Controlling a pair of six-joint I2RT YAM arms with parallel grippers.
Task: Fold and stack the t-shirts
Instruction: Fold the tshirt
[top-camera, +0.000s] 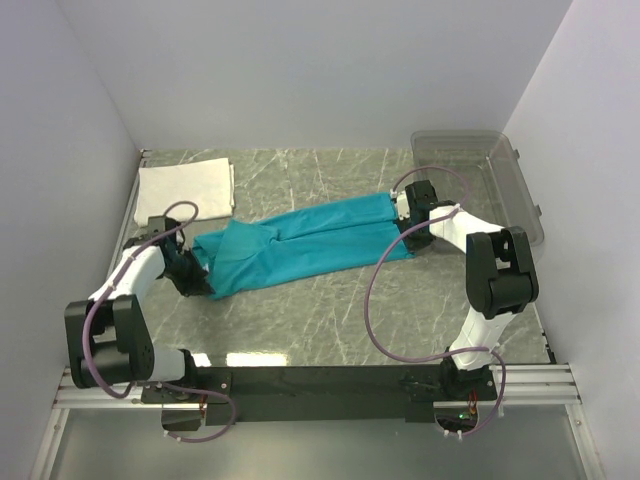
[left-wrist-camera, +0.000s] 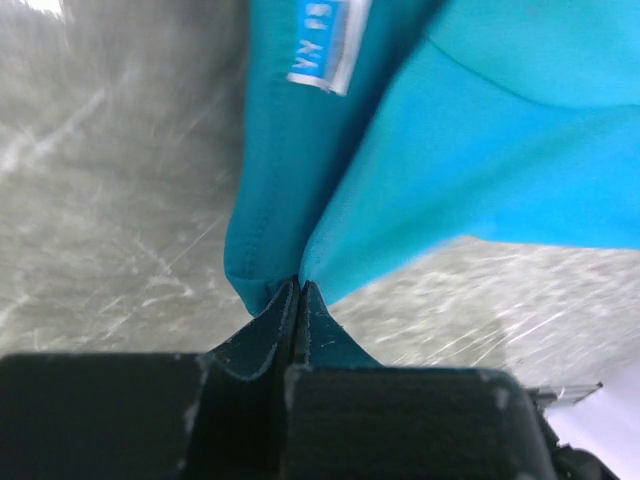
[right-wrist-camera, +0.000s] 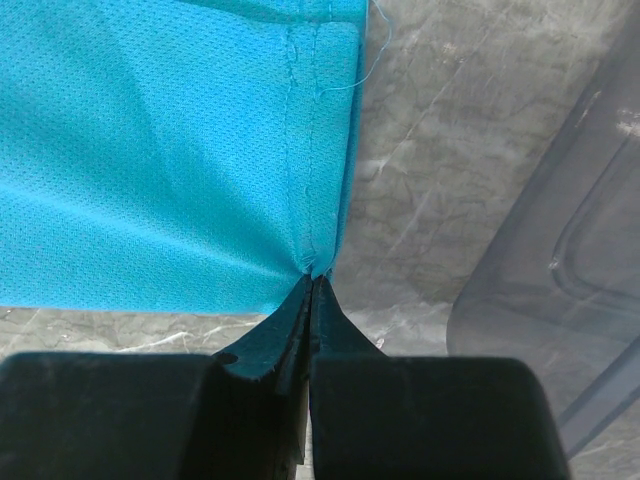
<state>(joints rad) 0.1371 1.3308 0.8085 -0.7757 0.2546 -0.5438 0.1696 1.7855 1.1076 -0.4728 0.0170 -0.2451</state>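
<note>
A teal t-shirt (top-camera: 300, 243) lies stretched across the marble table, folded lengthwise. My left gripper (top-camera: 190, 262) is shut on its left end, near the collar; in the left wrist view the fabric (left-wrist-camera: 420, 160) pinches into the tips of that gripper (left-wrist-camera: 299, 284) and the white neck label (left-wrist-camera: 328, 50) shows above. At the other end my right gripper (top-camera: 408, 212) is shut on the hem; the right wrist view has the hem corner (right-wrist-camera: 300, 130) bunched at the closed tips (right-wrist-camera: 314, 275). A folded white t-shirt (top-camera: 186, 188) rests flat at the back left.
A clear plastic bin (top-camera: 480, 180) stands at the back right, close beside the right gripper, and its wall (right-wrist-camera: 560, 290) fills the right of the right wrist view. White walls close in the table on three sides.
</note>
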